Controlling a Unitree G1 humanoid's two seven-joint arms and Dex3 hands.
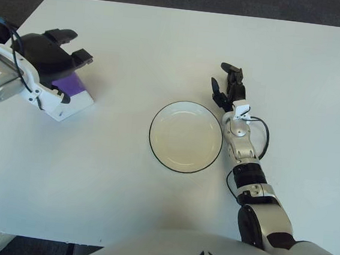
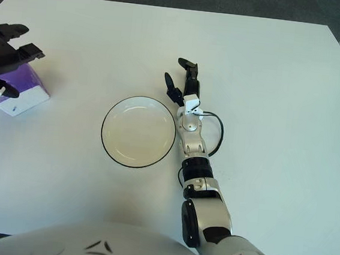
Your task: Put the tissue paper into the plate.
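The tissue pack (image 1: pixel 77 94), purple on top with a white base, lies on the white table (image 1: pixel 135 52) at the far left. My left hand (image 1: pixel 68 63) is over it and covers its left part. Its black fingers (image 1: pixel 80 56) stretch out past the pack's far edge, spread and not closed around it. The plate (image 1: pixel 186 138), white with a dark rim, sits empty in the middle of the table, well to the right of the pack. My right hand (image 1: pixel 227 88) shows by the plate's upper right rim, fingers relaxed and holding nothing.
The right forearm (image 1: pixel 242 155) runs along the plate's right side, with a black cable (image 1: pixel 266 137) looping off it. The table's left edge (image 1: pixel 23 20) is close to the tissue pack. Dark floor lies beyond the far edge.
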